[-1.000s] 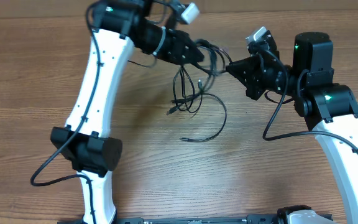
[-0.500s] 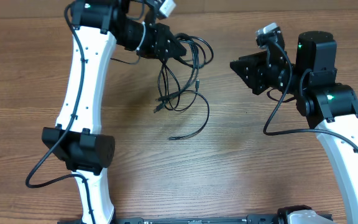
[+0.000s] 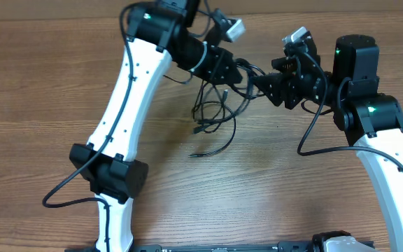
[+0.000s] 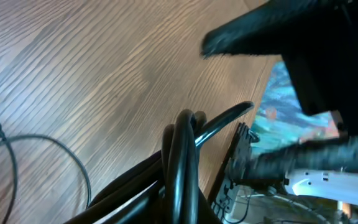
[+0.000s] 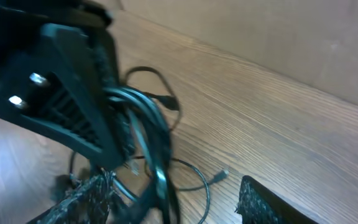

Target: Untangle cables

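A bundle of thin black cables [image 3: 215, 112] hangs from my left gripper [image 3: 231, 72], which is shut on its top loops above the far middle of the table. Lower loops and a loose plug end [image 3: 196, 154] trail on the wood. In the left wrist view the gripped strands [image 4: 182, 162] fill the bottom of the frame and hide the fingertips. My right gripper [image 3: 259, 81] stands open just right of the bundle, facing it. In the right wrist view, cable strands [image 5: 157, 174] pass between its spread fingers [image 5: 79, 193], with the left gripper's black body [image 5: 73, 106] close behind.
The wooden table [image 3: 40, 84] runs to a far edge close behind both grippers. The left arm's white links [image 3: 128, 91] arch over the left centre, with its base [image 3: 110, 175] in front. The right arm [image 3: 369, 119] stands at the right.
My left arm swung right, carrying the cable bundle back up against the right gripper. The right gripper went from shut to open, and strands now lie between its fingers.
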`<action>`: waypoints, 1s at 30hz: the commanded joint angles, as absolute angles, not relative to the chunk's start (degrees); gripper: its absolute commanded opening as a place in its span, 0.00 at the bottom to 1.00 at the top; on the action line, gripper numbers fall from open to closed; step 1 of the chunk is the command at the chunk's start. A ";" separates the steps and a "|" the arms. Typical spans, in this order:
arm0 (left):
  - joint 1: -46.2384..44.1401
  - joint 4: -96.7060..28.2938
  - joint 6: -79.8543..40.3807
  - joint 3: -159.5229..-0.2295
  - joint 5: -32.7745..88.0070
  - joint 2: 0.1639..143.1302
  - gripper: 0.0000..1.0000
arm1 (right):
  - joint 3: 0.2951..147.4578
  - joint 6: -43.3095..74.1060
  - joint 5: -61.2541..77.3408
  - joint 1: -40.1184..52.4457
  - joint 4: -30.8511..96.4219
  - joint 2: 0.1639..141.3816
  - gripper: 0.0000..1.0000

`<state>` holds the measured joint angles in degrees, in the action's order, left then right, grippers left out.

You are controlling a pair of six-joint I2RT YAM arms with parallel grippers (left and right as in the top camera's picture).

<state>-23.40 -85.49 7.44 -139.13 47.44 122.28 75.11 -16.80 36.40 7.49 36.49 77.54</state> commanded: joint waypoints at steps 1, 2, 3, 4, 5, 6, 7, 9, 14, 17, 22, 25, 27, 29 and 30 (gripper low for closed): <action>-24.80 -83.24 5.15 -139.98 46.98 121.82 0.04 | 75.99 -20.03 40.16 7.33 36.75 77.49 0.63; -24.88 -82.96 4.62 -139.98 46.98 121.80 0.04 | 75.99 -20.01 40.16 7.33 36.75 77.49 0.62; -25.04 -82.74 4.23 -139.98 47.05 121.82 0.04 | 75.99 -20.01 40.16 7.33 36.77 77.49 0.61; -25.12 -82.54 3.79 -139.98 47.05 121.82 0.04 | 75.99 -20.01 40.16 7.33 36.75 77.49 0.60; -25.17 -82.39 3.40 -139.98 47.07 121.82 0.04 | 75.99 -20.01 40.16 7.33 36.75 77.49 0.59; -25.17 -82.19 2.79 -139.98 47.18 121.82 0.04 | 75.99 -20.01 40.16 7.33 36.75 77.49 0.57; -25.17 -82.04 2.37 -139.98 47.33 121.82 0.04 | 75.99 -20.03 40.14 7.33 36.75 77.49 0.52; -25.17 -82.04 2.17 -139.98 47.68 121.82 0.04 | 75.99 -20.01 40.12 7.33 36.75 77.49 0.38; -25.17 -82.02 0.64 -139.98 50.41 121.82 0.04 | 75.96 -20.01 39.94 7.33 36.75 77.49 0.09; -25.17 -82.04 0.62 -139.98 52.99 121.82 0.04 | 75.96 -19.99 39.94 7.33 36.75 77.49 0.04; -25.17 -82.04 0.60 -139.98 53.74 121.82 0.04 | 75.96 -19.99 39.94 7.33 36.75 77.49 0.29; -25.17 -82.04 0.60 -139.98 55.16 121.82 0.04 | 75.99 -19.99 39.94 7.33 36.75 77.49 0.25; -25.17 -81.93 0.60 -139.98 57.14 121.82 0.05 | 75.96 -19.99 39.94 7.33 36.75 77.49 0.25; -25.17 -81.67 0.60 -139.98 58.28 121.82 0.04 | 75.96 -19.99 39.94 7.33 36.75 77.49 0.19; -25.17 -81.58 0.58 -139.98 58.57 121.82 0.04 | 75.99 -19.99 39.94 7.33 36.75 77.49 0.16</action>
